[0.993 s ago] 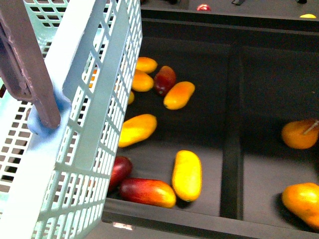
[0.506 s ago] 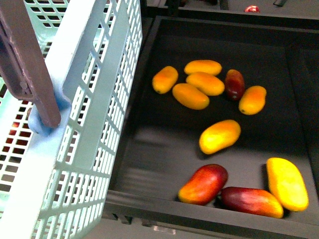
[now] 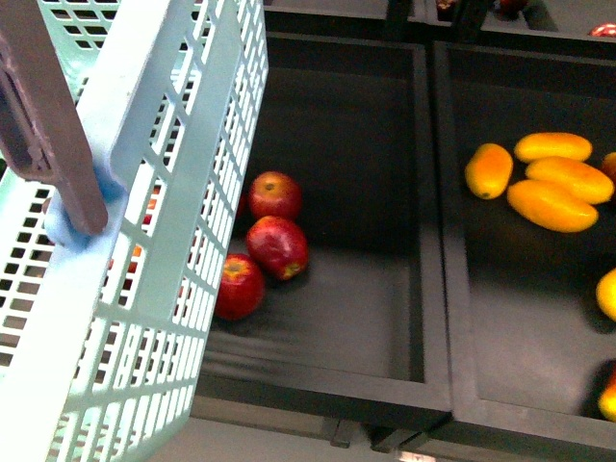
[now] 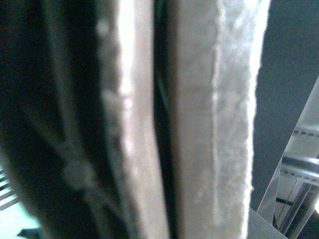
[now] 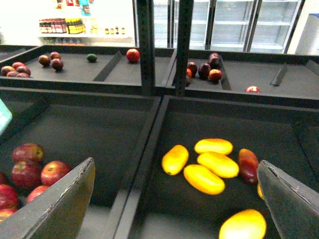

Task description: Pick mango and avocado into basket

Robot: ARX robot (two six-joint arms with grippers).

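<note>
The light blue basket (image 3: 183, 192) fills the left of the front view, tilted, with its brown-purple handle (image 3: 43, 125) across it. My left gripper (image 4: 162, 149) is shut on the basket; its view is only a blurred close-up. Several yellow-orange mangoes (image 3: 551, 205) lie in the black bin at the right. In the right wrist view the mangoes (image 5: 203, 179) lie below and ahead of my right gripper (image 5: 175, 160), which is open and empty with its fingers (image 5: 65, 204) wide apart. No avocado is clearly in view.
Red apples (image 3: 277, 245) lie in the middle black bin (image 3: 423, 241), next to the basket wall. A dark red mango (image 5: 247, 164) lies beside the yellow ones. Far shelves hold more apples (image 5: 132, 55) and a small dark green fruit (image 5: 91, 58), too small to identify.
The front view has swung left: the mango bin has slid to the right edge and the apple bin now fills the middle. The basket keeps its place in the picture.
</note>
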